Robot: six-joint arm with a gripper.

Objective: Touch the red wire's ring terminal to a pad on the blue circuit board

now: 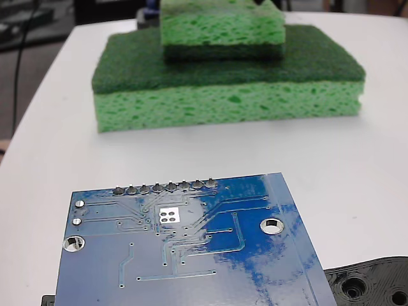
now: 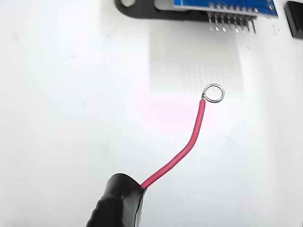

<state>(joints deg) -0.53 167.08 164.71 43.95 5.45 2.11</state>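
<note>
Wire, thin and red point(image 2: 189, 144), curves up out of a black sleeve point(image 2: 118, 203) at 6 o'clock in the wrist view. No gripper fingers show, so whether the jaws are wide or narrow cannot be told. The ring terminal point(image 2: 213, 93) hangs over bare white table point(image 2: 71, 94), touching nothing. The blue circuit board point(image 2: 222, 4) sits at 12 o'clock, well apart. In the fixed view the pad row point(image 1: 164, 187) lines the blue board's far edge, with green sponges point(image 1: 229, 76) behind at 12 o'clock.
</note>
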